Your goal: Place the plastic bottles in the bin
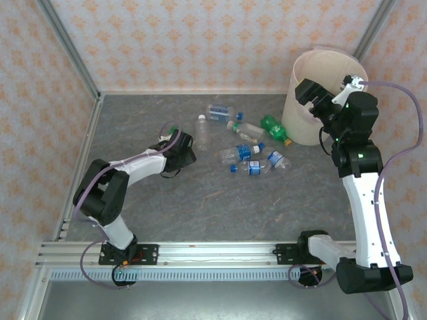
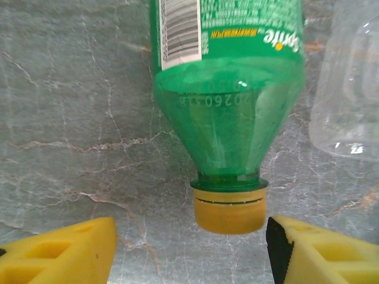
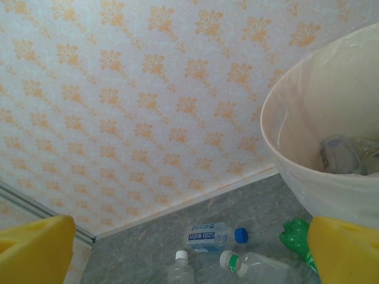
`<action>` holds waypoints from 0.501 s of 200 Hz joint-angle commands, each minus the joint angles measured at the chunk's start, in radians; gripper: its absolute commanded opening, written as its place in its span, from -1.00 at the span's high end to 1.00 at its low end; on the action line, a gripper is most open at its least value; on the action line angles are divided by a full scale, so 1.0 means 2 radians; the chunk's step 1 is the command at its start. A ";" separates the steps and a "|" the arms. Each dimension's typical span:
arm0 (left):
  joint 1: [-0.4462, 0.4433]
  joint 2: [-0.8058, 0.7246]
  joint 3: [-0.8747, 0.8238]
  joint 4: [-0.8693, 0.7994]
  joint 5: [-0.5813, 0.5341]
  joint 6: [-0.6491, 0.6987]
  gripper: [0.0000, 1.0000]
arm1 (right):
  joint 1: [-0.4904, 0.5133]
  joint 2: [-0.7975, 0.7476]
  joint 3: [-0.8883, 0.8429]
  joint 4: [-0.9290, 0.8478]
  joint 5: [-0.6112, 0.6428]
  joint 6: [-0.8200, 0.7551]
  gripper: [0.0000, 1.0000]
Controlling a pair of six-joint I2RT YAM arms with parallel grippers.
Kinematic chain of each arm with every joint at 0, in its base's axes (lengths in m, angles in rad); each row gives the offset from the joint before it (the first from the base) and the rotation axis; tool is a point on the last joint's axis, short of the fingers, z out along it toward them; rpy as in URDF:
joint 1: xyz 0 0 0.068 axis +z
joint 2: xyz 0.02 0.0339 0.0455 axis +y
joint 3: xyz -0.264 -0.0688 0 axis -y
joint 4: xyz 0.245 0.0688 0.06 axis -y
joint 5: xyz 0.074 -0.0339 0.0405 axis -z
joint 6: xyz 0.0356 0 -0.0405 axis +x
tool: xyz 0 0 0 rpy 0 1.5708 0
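Far left on the surface [image 1: 200,207], left claw [image 2: 190,251] is sitting low, jaws apart either side of the yellow cap [image 2: 230,210] of a lying green bottle [image 2: 228,118], not touching it yet. A clear bottle [image 2: 349,89] is lying just right of it. The other bottles [image 1: 243,153] are lying mid-surface, left of the bin [image 1: 313,130]. Right claw [image 1: 309,93] is hanging released at the bin rim, holding nothing. The green bottle is looking empty: light, thin-walled, probably rolling and denting easily. Neck and cap are likely stiffest, so pinch there.
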 commanded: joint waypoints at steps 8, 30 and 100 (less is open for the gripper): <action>0.008 0.016 0.025 0.014 0.004 0.009 -0.36 | 0.004 0.000 -0.001 0.005 -0.014 0.003 -0.99; 0.012 0.030 0.033 0.018 0.006 0.017 -0.34 | 0.004 0.001 0.000 0.007 -0.015 0.002 -0.99; 0.016 0.072 0.069 0.012 0.007 0.036 -0.16 | 0.004 0.003 0.000 0.005 -0.017 -0.008 -0.99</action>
